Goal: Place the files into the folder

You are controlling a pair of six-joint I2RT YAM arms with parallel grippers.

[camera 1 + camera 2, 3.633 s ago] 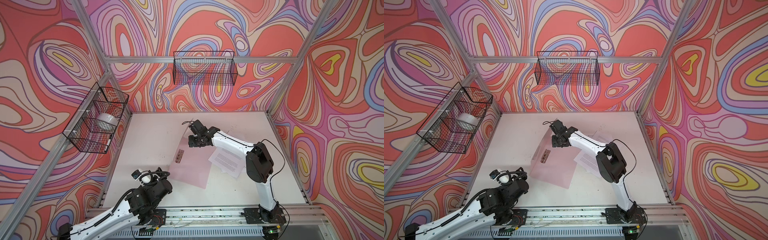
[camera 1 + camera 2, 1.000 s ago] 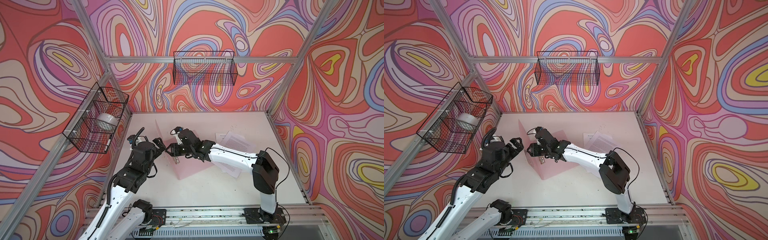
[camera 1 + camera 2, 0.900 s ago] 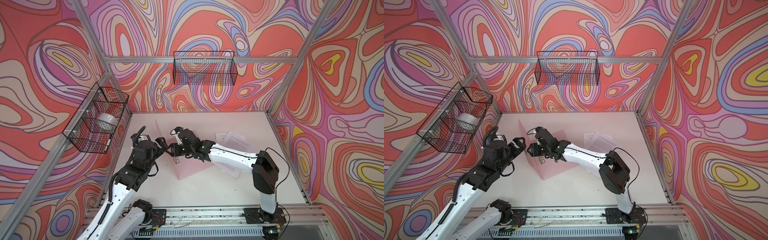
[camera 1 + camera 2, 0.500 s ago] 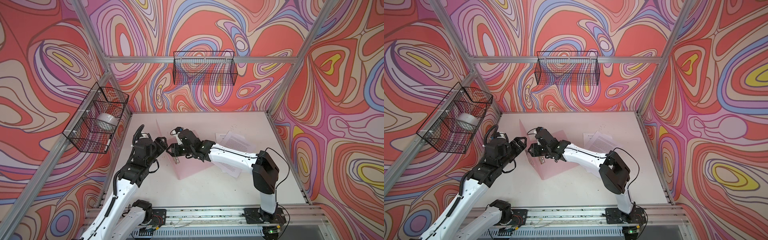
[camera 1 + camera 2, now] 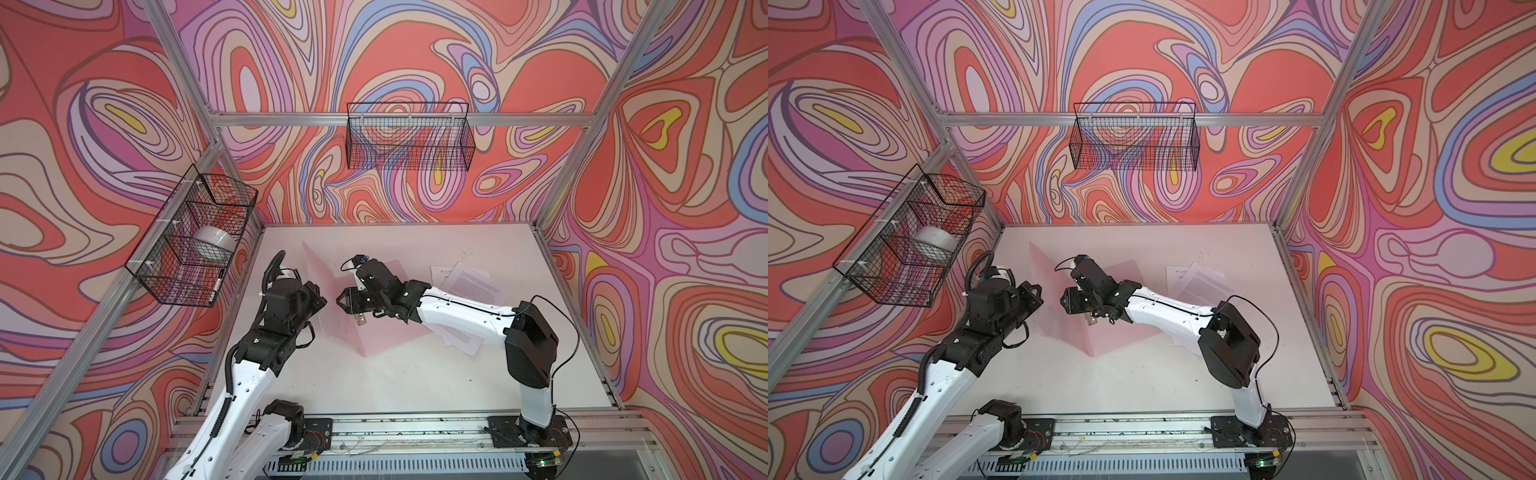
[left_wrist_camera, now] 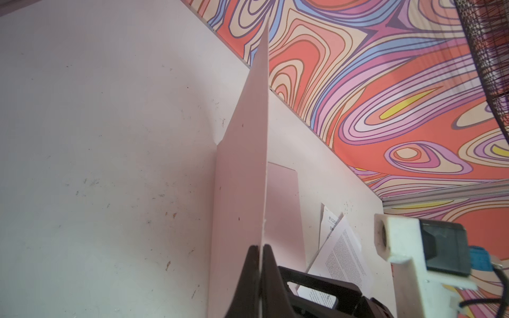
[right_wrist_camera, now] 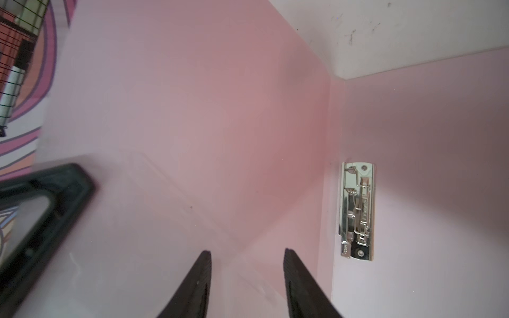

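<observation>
The pale-pink folder (image 5: 382, 332) (image 5: 1113, 336) lies open on the white table, its cover (image 5: 316, 266) (image 6: 242, 179) standing nearly upright. My left gripper (image 5: 323, 300) (image 5: 1040, 300) (image 6: 260, 249) is shut on the free edge of that cover. My right gripper (image 5: 341, 300) (image 5: 1064, 300) (image 7: 247, 254) hovers open inside the folder, just right of the raised cover, with nothing between its fingers. The metal clip (image 7: 357, 212) sits on the flat leaf by the spine. The files (image 5: 469, 282) (image 5: 1200, 282) (image 6: 341, 253) lie loose at the right; my right arm covers part of them.
A wire basket (image 5: 195, 249) holding a white roll hangs on the left wall, close to my left arm. Another wire basket (image 5: 409, 141) hangs on the back wall. Aluminium frame posts stand at the table's corners.
My left gripper has moved up and back from the front to the raised cover's edge and shut on it. The right gripper has stayed inside the folder, moving up and to the left.
</observation>
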